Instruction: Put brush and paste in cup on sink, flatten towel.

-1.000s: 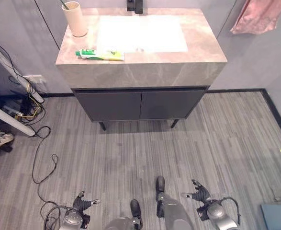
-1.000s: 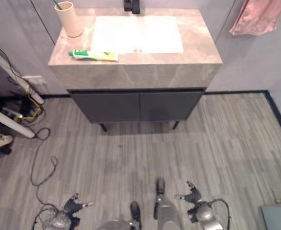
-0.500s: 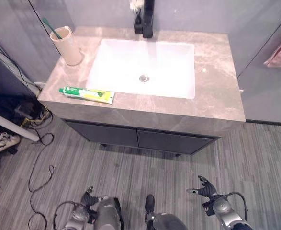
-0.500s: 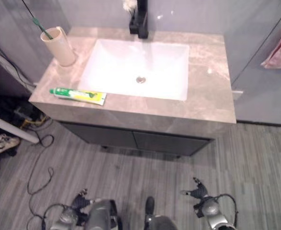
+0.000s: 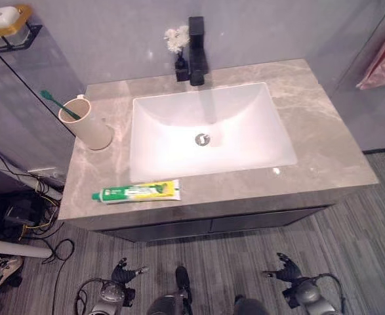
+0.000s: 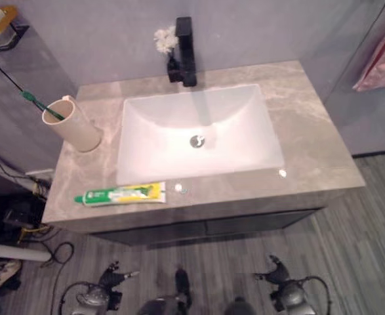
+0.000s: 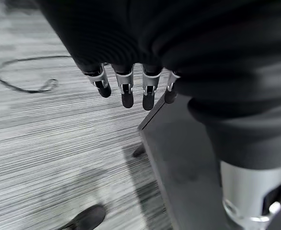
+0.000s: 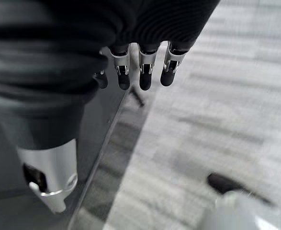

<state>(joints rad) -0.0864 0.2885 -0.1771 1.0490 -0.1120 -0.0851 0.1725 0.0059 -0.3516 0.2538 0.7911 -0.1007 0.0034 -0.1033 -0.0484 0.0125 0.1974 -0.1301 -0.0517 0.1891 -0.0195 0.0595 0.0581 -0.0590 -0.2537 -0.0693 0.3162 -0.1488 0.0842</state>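
- At the foot of the left eye view, the left hand (image 5: 121, 274) and right hand (image 5: 285, 270) hang low above the grey floor (image 5: 369, 216), fingers loosely spread, holding nothing.
- On the marble counter (image 6: 310, 131), the green-and-yellow paste tube (image 6: 120, 193) lies flat along the front edge, left of the white basin (image 6: 199, 131); the green brush (image 6: 38, 104) stands in the beige cup (image 6: 71, 125) at the left rear; a pink towel (image 6: 379, 62) hangs at right.
- Left wrist view: relaxed fingers (image 7: 126, 91) dangle empty.
- Right wrist view: fingers (image 8: 142, 72) likewise straight, touching nothing.
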